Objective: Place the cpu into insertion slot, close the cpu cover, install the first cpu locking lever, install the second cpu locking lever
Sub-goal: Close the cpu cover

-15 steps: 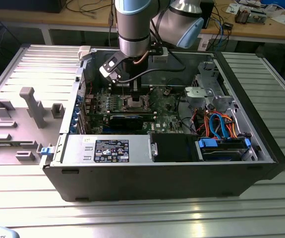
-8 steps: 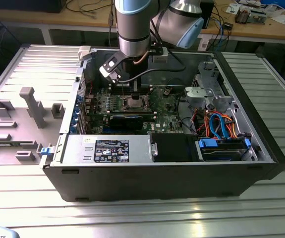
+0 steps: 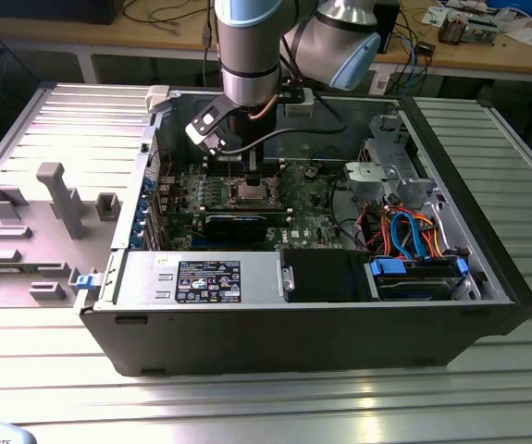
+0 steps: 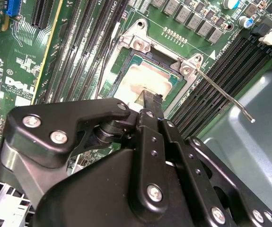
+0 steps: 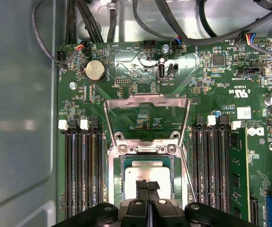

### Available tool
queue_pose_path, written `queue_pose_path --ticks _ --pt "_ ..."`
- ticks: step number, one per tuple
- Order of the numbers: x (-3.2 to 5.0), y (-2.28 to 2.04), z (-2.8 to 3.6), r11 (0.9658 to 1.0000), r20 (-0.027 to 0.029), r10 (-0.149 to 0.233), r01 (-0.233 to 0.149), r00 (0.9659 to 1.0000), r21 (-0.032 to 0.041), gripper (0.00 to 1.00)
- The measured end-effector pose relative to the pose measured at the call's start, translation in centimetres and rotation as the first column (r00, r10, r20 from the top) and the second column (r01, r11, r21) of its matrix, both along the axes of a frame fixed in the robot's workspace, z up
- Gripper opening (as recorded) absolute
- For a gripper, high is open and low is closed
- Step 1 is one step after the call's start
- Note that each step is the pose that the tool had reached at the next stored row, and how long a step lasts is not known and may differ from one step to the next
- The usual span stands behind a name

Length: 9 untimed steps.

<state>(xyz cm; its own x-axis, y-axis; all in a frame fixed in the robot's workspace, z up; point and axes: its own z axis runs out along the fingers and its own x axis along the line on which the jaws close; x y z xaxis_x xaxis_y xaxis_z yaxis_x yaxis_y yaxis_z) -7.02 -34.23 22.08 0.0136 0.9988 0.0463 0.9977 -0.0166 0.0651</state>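
The cpu lies flat in the insertion slot, its dull silver top also plain in the second wrist view. The cpu cover stands swung open behind the slot, a thin silver frame. One thin wire locking lever sticks out free beside the socket. My gripper is shut, its black fingertips pressed together over the chip's edge; whether they touch it I cannot tell. In the exterior view the gripper hangs straight down over the slot inside the open computer case.
Long black memory slots flank the socket on both sides. A black card lies just in front of it. Blue and orange cables and a drive cage fill the case's right. A grey fixture tray sits at the exterior view's left.
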Motion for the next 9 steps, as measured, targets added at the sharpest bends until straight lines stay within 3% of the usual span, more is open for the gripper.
queue_pose_path --ticks 7,8,9 --pt "0.00 0.00 0.00 1.0000 -0.0001 0.000 0.000 1.0000 0.0001 0.11" --pt "0.07 0.00 -0.01 1.0000 -0.0013 0.000 0.000 1.0000 0.0002 0.11" --pt "0.22 0.00 0.00 1.0000 -0.0081 0.000 0.000 1.0000 -0.0005 0.11"
